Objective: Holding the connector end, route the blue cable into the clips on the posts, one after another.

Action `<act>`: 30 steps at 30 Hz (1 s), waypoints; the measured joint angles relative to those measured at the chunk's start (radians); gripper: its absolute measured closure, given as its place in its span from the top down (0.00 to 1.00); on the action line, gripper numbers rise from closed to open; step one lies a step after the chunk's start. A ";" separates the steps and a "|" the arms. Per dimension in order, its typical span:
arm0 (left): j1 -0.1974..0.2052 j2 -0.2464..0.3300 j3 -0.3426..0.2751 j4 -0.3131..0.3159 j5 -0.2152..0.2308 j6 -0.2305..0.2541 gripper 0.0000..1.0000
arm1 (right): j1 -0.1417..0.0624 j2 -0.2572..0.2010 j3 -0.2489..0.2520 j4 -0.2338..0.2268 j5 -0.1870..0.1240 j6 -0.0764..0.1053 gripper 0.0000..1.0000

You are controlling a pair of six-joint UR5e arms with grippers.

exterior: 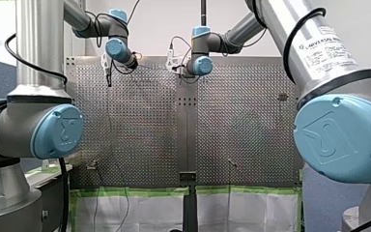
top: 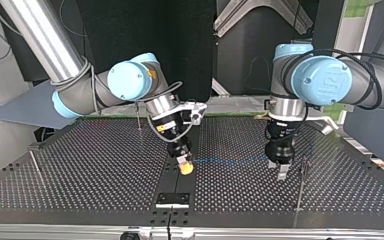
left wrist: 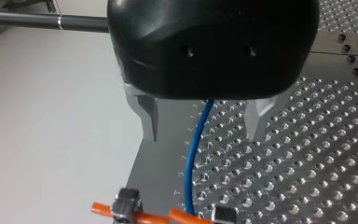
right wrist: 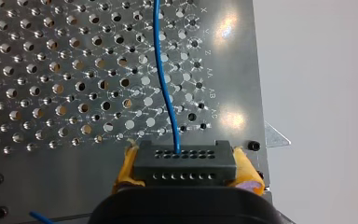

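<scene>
A dark grey connector block [right wrist: 185, 171] sits clamped between the yellow pads [right wrist: 127, 169] of my right gripper [right wrist: 185, 161], which is shut on it. From the block the blue cable [right wrist: 163, 84] runs straight ahead over the perforated plate. In the top view the cable [top: 230, 161] stretches from my right gripper [top: 184, 166] across to my left gripper [top: 278, 170]. In the left wrist view my left gripper [left wrist: 205, 125] is open. The cable [left wrist: 193, 158] passes between its metal fingers [left wrist: 150, 116] without touching either.
Thin posts stand on the plate: one at the top view's left [top: 35, 161], one behind my right arm [top: 139, 117], one beside my left gripper [top: 302, 185]. A black bracket [top: 173, 199] lies near the front edge. An orange clip with black fittings shows ahead of the open gripper.
</scene>
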 joint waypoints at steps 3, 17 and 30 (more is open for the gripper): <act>-0.002 0.000 0.000 0.000 -0.001 0.000 0.77 | 0.000 0.000 0.000 0.000 0.000 0.000 0.00; -0.016 0.000 0.000 0.000 -0.014 0.010 0.05 | 0.000 0.000 0.000 0.003 0.000 -0.002 0.00; -0.022 0.000 0.000 0.000 -0.024 0.007 0.00 | 0.001 0.000 0.000 0.006 0.000 -0.003 0.00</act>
